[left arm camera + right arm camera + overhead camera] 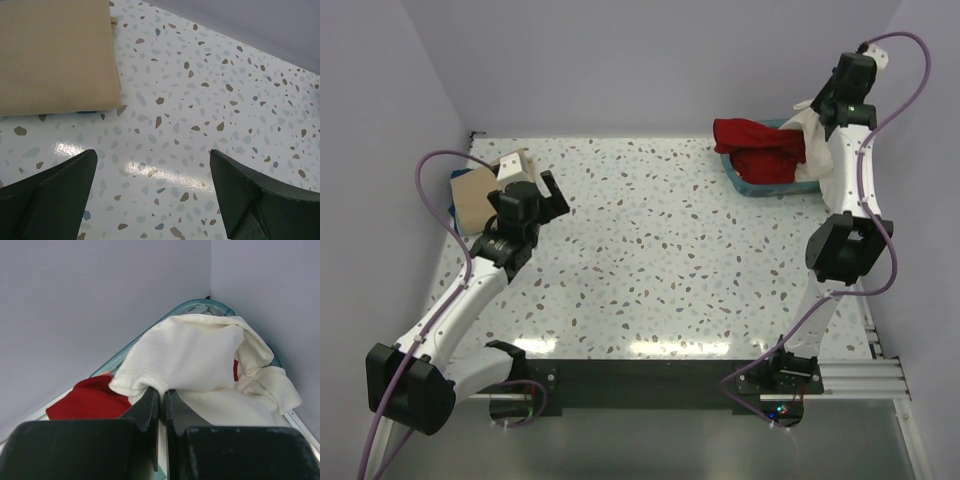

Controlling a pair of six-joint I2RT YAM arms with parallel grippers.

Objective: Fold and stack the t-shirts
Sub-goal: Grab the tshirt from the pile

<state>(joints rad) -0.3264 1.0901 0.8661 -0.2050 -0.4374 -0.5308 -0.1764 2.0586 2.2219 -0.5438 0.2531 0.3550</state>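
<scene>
We are pinching a hem fold of the cream t-shirt [195, 350] with the right gripper [161, 405], its fingers pressed together on the cloth with barely a gap, over the teal basket [200, 304] in the far right corner, where the red t-shirt [90, 400] is also lying. The left gripper [152, 160] is hanging spread wide above the speckled table [210, 100], near the folded tan t-shirt [55, 55], which is possibly lying on a dark blue t-shirt [87, 112], though only a sliver is showing. We are judging the cream shirt as light, limp and prone to bunching, so 1 pinch is likely gathering it into a clump. We are expecting to need 2 holds, at the shoulders or hem corners, to spread it flat.
</scene>
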